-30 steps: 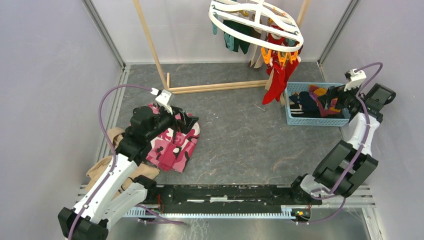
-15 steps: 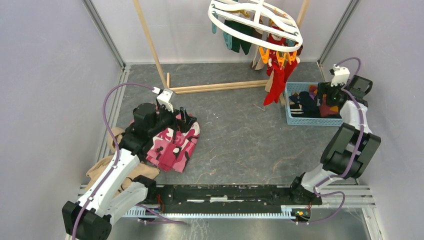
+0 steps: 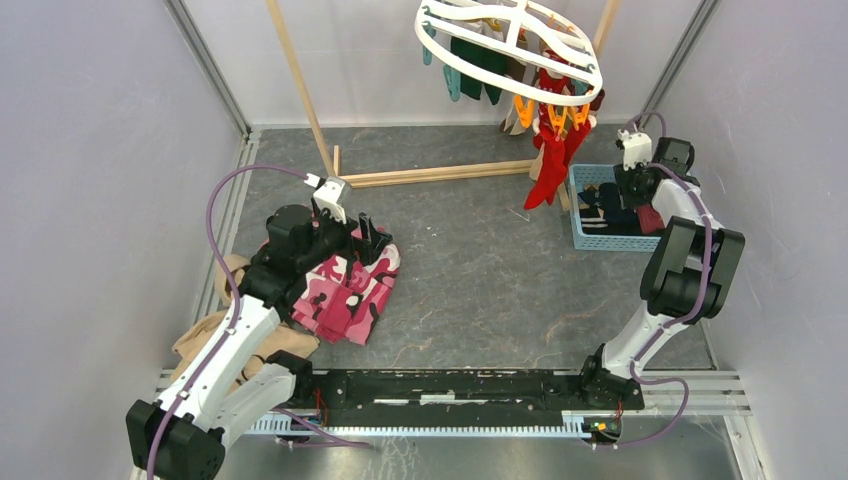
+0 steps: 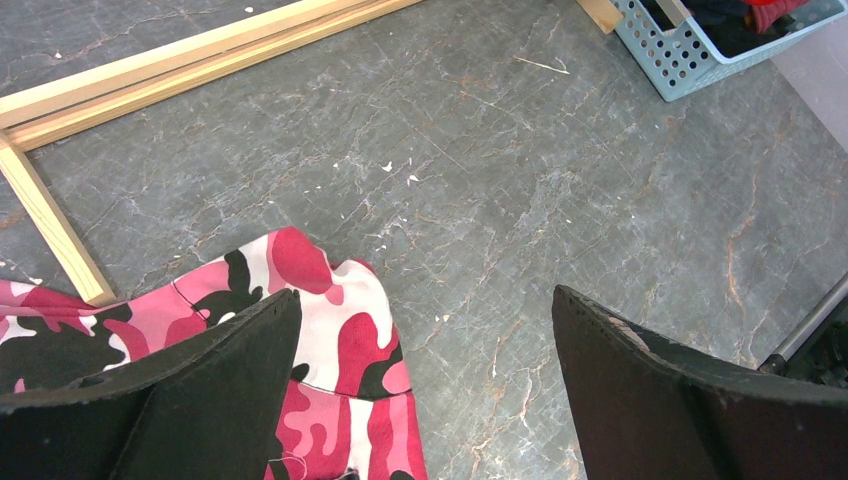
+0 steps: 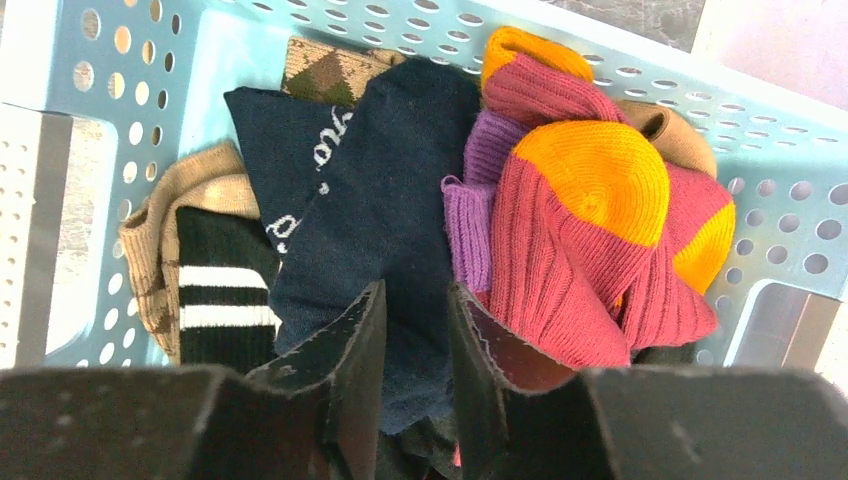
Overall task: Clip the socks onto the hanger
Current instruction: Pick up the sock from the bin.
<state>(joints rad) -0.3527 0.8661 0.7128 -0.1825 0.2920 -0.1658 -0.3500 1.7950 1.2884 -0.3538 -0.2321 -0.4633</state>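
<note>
One navy sock (image 5: 400, 190) between the jaws

My right gripper (image 5: 415, 295) sits low in the blue basket (image 5: 60, 60), jaws nearly together around that navy sock; pinched or not, I can't tell. Just beside lie maroon-and-yellow socks (image 5: 580, 230). My left gripper (image 4: 425, 310) gapes wide above the pink camouflage cloth (image 4: 320, 300). The hanger (image 3: 510, 48) hangs at the back, red socks (image 3: 545, 175) clipped on.

Pale lilac walls (image 3: 90, 150) enclose a grey marbled tabletop (image 3: 470, 270).
</note>
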